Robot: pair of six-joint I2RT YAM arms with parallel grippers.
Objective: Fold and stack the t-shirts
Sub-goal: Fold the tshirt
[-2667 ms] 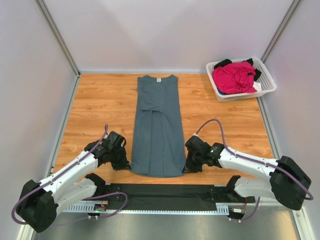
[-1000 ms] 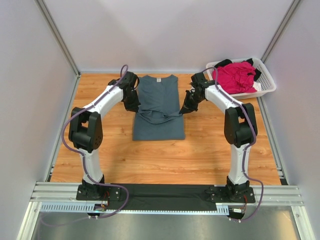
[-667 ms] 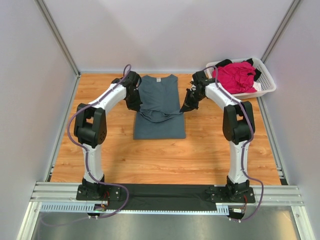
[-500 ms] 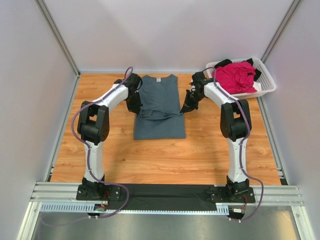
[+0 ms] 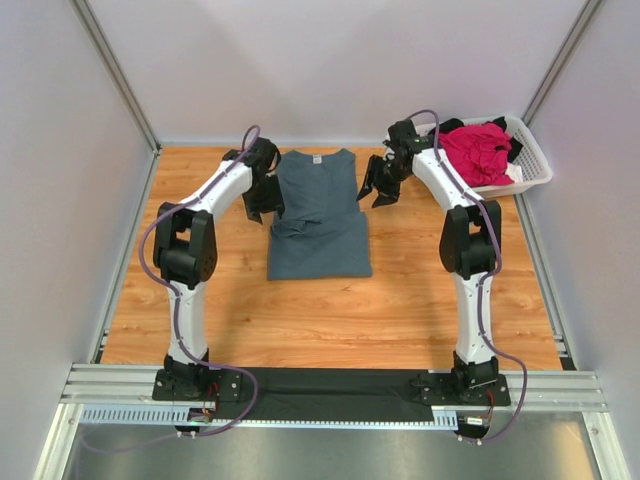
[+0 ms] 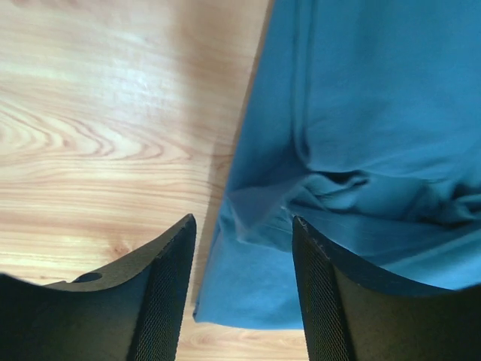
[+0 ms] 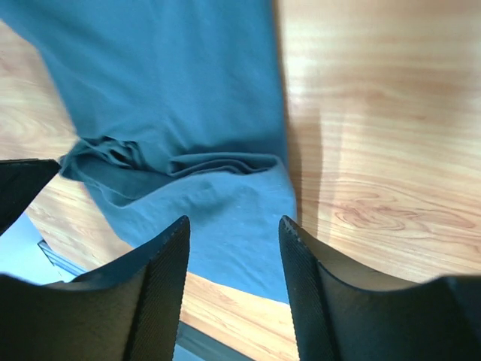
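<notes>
Hovering beside shirt (image 5: 318, 225) with left end effector (image 6: 244, 226) and right end effector (image 7: 234, 226), both wide open, gripping nothing. Lies folded on tabletop (image 5: 430, 290), bunched mid-way.

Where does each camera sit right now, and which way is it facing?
Top external: above and behind the arm bases, looking down on the wooden table, both arms, the folded slate blue-grey cloth t-shirt and the white slatted plastic basket.
Left wrist: on the left hand, looking down past its open fingers at the shirt's left edge.
Right wrist: on the right hand, looking down past its open fingers at the shirt's right edge.
Shared: all three show the shirt and table.
</notes>
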